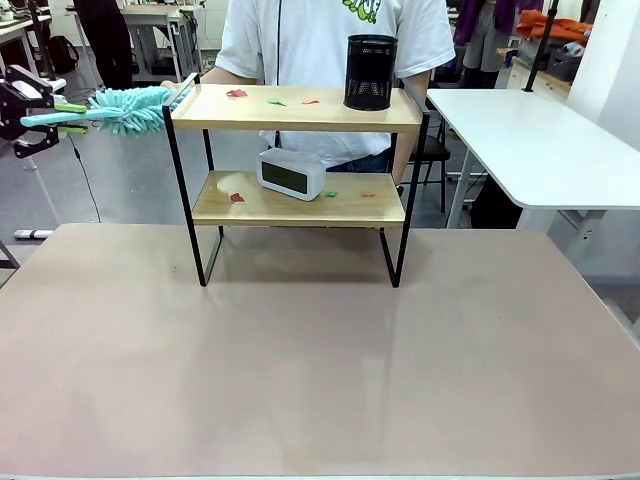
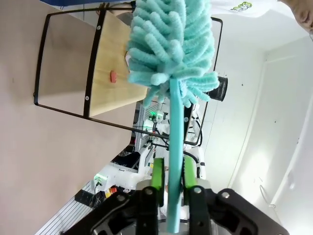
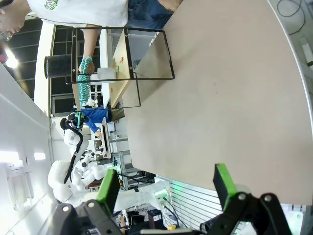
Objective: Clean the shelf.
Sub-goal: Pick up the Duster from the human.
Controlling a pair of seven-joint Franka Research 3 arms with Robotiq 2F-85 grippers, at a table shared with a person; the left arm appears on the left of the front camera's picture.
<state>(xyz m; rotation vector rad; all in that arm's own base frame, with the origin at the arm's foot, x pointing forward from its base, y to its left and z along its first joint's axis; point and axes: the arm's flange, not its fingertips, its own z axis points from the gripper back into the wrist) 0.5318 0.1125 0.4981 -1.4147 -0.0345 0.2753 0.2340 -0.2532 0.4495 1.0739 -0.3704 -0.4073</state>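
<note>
- Shelf (image 1: 290, 118) stands on the far half of the table (image 1: 320, 350); a person (image 1: 300, 40) is close behind it
- Left gripper (image 1: 72, 117) hangs just off the shelf's left end, level with the top board; jaws nearly closed, green pads (image 2: 157, 174) pressed on either side of the thin handle of a teal duster (image 1: 140, 108)
- Duster head reaches the left rail of the shelf's top tier; contact with the board itself can't be judged
- Right gripper (image 3: 166, 183) is well back from the shelf, above the near table edge; jaws spread wide, nothing between them
- Count, top board: one black mesh cup (image 1: 370, 72) at the right end, three small scraps (image 1: 236, 93) (red, green, orange)
- Count, lower board: one white clock (image 1: 291, 173) left of centre, three more scraps (image 1: 237, 197)
- Left arm cut off by the picture's edge
- Clock face dark, digits unreadable
- Person's hand at the shelf's top left corner mostly hidden behind the duster head
</note>
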